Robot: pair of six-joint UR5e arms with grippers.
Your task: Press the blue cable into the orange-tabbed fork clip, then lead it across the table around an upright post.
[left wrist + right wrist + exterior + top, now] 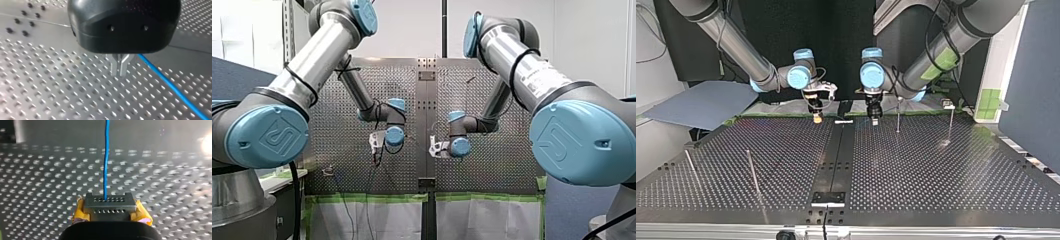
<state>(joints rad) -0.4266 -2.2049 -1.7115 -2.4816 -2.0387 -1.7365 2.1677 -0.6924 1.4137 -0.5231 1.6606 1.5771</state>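
The right gripper (108, 199) was clamped on the blue cable (106, 157), which came out from between its two fingers with their yellow pads (80, 211) and ran straight ahead over the perforated table (45, 182). The left gripper (120, 73) had its two metal fingers nearly closed, with a narrow gap between the tips, just above the plate. The one cable (172, 87) passed just beside them and led away. In the top view the right gripper (817, 118) and left gripper (875, 120) hung near the table's (936, 175) far edge, on either side of the centre strip (836, 160), with a small pale piece (843, 121) on that strip between them. Four upright posts stood on the table. One post (898, 116) was just beside the left gripper and another post (950, 122) further toward the view's right. A third post (752, 172) and a fourth post (690, 166), both slightly tilted, stood well apart from the grippers at the near left. A grey sheet (701, 105) lay beyond the far left corner. The right arm (736, 47) and left arm (941, 47) each slanted inward, wrists turned down.
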